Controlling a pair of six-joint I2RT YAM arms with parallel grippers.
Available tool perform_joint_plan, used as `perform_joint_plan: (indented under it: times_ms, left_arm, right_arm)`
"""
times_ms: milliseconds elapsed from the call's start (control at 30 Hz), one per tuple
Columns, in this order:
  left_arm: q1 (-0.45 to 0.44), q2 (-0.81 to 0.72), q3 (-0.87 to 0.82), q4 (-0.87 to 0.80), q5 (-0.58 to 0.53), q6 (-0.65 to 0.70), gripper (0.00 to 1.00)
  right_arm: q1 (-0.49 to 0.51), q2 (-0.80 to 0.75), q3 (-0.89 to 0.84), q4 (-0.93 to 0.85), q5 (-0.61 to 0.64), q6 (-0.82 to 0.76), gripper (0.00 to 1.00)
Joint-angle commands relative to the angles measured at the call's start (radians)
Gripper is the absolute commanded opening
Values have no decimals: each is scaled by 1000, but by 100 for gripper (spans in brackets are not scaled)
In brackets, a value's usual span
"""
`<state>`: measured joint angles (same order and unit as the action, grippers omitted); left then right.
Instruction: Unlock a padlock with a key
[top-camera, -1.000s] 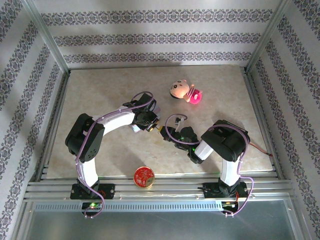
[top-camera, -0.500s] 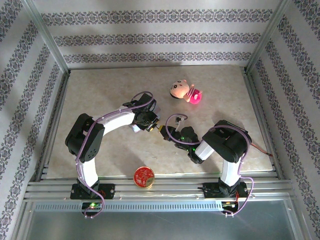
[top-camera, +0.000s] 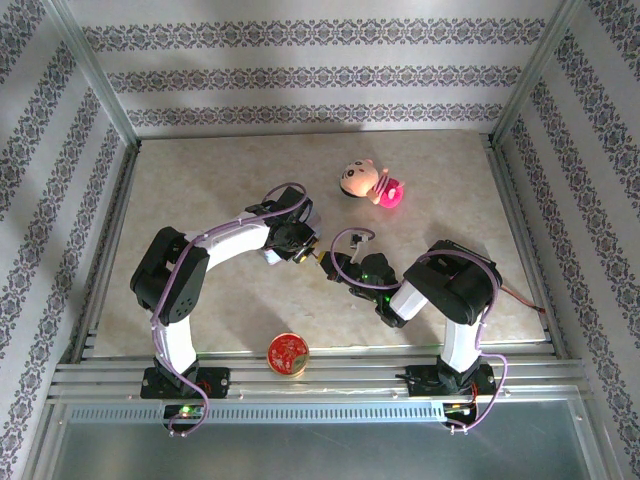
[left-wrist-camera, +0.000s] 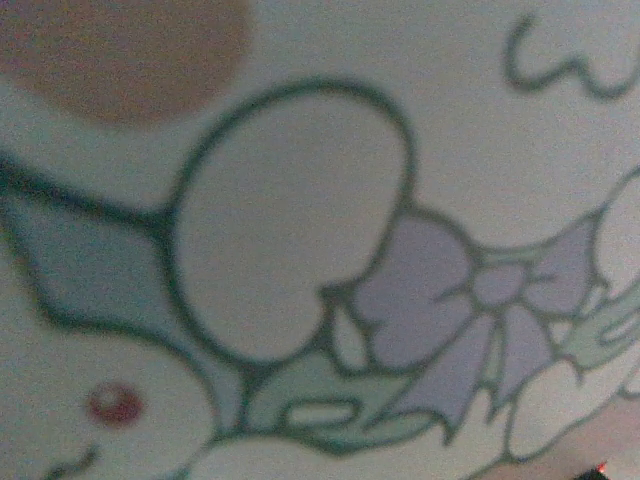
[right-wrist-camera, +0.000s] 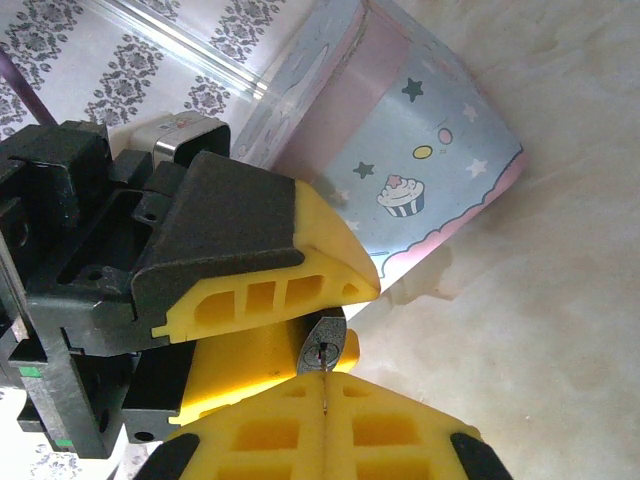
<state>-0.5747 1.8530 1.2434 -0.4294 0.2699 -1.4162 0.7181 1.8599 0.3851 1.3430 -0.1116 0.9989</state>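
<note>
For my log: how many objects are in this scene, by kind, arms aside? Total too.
tins: 2 (round red tin, pale blue printed tin)
toy doll: 1
padlock: 1
key: 1, just a sliver at the keyhole
Total: 5

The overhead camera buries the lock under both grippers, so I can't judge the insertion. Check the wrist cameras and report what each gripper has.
Observer: The left gripper pinches the padlock between its yellow fingers, with the keyhole facing the right wrist camera.
Operator: Now the right one.
Observer: The right gripper looks shut on a thin metal sliver, apparently the key, which reaches up to the keyhole.
Operator: Tell me what's behind them.
Observer: A pale blue tin with a cupcake print sits just behind the left gripper's fingers.
</note>
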Motion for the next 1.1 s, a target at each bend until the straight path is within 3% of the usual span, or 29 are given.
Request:
perform_joint_plan:
  times_ms: [0, 1067]
  left_arm:
    - [-13, 30, -19, -1, 103, -53, 21]
    - [-17, 29, -12, 5, 121, -46, 20]
  right_arm:
    - [15, 11, 24, 43, 23, -6, 0]
    - [29, 97, 120, 44, -45, -12, 0]
